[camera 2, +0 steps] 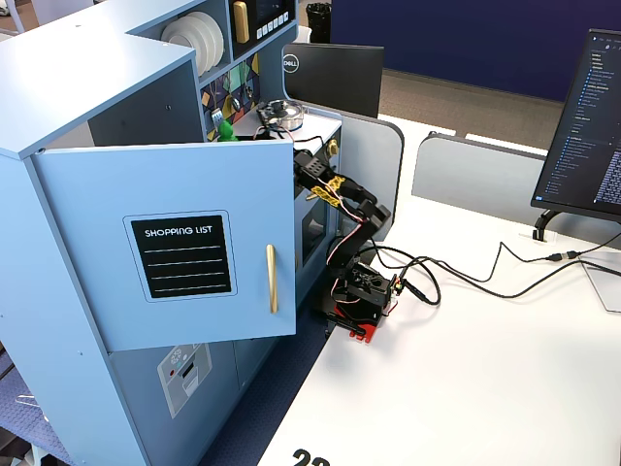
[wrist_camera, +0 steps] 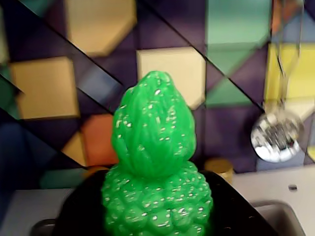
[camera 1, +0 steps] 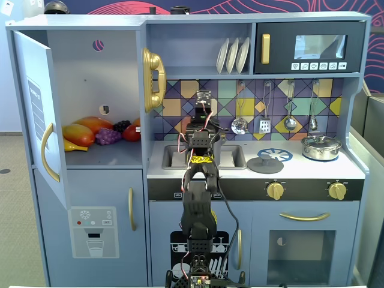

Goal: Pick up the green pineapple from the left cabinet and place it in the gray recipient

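One tall light blue-gray cupboard (camera 1: 90, 90) stands at nine o'clock in a fixed view, door swung open for access. The black gripper (wrist_camera: 157, 216) pinches the bright green bumpy plastic pineapple (wrist_camera: 155, 162) upright, lifted before the tiled backsplash (wrist_camera: 49, 88), presumably for carrying. Gray pot: partly visible behind the arm.

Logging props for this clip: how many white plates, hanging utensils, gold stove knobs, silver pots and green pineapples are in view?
white plates: 3
hanging utensils: 4
gold stove knobs: 2
silver lidded pot: 1
green pineapple: 1
Total: 11
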`<control>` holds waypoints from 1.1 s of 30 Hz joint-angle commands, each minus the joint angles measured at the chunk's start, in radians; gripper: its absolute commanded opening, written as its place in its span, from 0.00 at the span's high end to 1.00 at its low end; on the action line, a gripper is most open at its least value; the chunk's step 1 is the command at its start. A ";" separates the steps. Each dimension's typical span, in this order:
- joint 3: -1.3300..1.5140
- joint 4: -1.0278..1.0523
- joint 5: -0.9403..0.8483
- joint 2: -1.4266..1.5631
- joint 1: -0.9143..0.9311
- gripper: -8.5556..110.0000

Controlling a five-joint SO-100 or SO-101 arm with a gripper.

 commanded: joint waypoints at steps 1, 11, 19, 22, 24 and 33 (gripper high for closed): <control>-0.103 -0.003 0.032 -0.029 0.017 0.65; 0.146 0.241 0.034 0.397 -0.014 0.74; 0.575 0.707 0.089 0.905 -0.043 0.88; 0.747 0.787 0.066 0.985 -0.051 0.93; 0.859 0.810 0.071 1.014 -0.058 0.93; 1.253 0.781 0.031 1.065 -0.110 0.93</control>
